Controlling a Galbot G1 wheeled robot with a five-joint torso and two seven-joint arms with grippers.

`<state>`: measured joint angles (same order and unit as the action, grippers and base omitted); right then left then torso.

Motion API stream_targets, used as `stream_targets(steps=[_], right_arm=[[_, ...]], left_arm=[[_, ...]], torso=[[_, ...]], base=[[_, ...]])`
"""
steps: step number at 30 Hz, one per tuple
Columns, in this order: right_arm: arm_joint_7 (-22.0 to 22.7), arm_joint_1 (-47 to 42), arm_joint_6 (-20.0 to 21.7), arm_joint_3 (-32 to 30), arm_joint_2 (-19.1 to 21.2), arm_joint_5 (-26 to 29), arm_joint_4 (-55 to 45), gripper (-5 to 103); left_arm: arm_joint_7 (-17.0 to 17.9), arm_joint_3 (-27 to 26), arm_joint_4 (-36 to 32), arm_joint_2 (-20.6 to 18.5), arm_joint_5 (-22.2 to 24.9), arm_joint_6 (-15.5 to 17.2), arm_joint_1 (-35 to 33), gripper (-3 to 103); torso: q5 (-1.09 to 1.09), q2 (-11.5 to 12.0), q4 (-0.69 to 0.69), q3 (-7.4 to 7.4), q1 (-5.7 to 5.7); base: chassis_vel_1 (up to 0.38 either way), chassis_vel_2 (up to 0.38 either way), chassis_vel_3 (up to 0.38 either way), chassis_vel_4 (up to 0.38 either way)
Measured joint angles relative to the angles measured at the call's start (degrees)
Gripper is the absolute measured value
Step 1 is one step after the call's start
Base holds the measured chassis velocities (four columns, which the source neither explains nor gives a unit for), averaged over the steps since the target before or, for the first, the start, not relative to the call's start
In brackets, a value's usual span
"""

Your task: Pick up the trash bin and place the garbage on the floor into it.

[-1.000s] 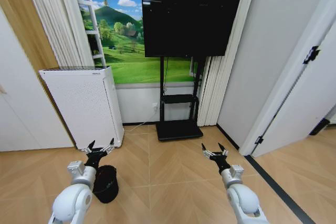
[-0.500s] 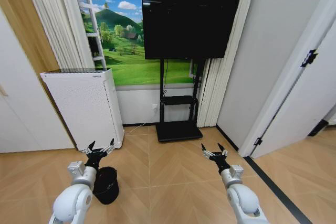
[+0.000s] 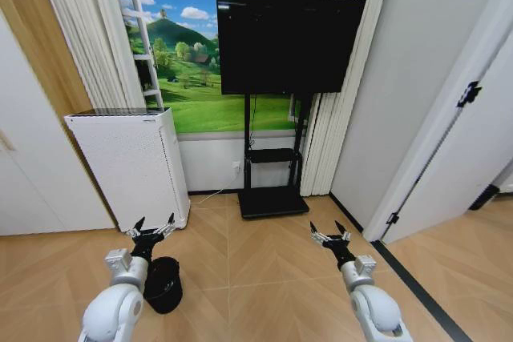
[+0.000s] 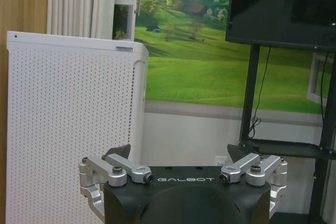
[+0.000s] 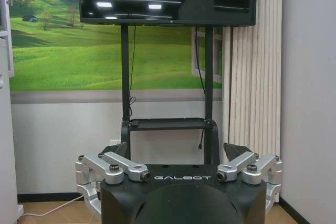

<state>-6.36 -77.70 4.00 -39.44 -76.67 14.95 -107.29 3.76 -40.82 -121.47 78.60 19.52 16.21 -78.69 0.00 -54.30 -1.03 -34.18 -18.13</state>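
One white air purifier (image 3: pixel 128 164), against the wall at the floor's left edge. One trash bin (image 3: pixel 163 283), black, on the floor before it. One left gripper (image 3: pixel 152 231) above the bin, fingers spread wide, empty. One television stand (image 3: pixel 272 198). One right gripper (image 3: pixel 330 236), spread wide, empty.

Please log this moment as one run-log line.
left gripper: open, above bin | right gripper: open, empty | bin: on floor
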Motion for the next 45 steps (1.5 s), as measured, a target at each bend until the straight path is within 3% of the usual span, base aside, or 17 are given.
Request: stream_targets(steps=[17, 22, 45], right_arm=[[0.0, -1.2, -1.1, -0.5, -1.0, -1.1, -0.4, 100], [0.1, -1.3, -1.5, -0.8, -1.5, -1.6, -0.3, 100], [1.5, -1.7, -0.8, -0.1, -2.3, -4.1, 0.7, 100]], left_arm=[[0.4, 0.3, -0.6, 0.3, 0.1, -0.4, -0.8, 100], [0.6, 0.8, 0.8, 0.2, -0.4, -2.1, -0.1, 100], [0.2, 1.0, 1.6, 0.0, -0.1, -1.5, 0.5, 100]], torso=[[0.00, -0.5, 0.00, -0.35, -0.24], [0.00, -0.4, 0.03, -0.26, -0.16], [0.00, -0.1, 0.00, -0.09, -0.04]], base=[[0.011, 0.017, 0.013, 0.013], [0.047, 0.045, 0.055, 0.036], [0.020, -0.024, -0.022, 0.024]])
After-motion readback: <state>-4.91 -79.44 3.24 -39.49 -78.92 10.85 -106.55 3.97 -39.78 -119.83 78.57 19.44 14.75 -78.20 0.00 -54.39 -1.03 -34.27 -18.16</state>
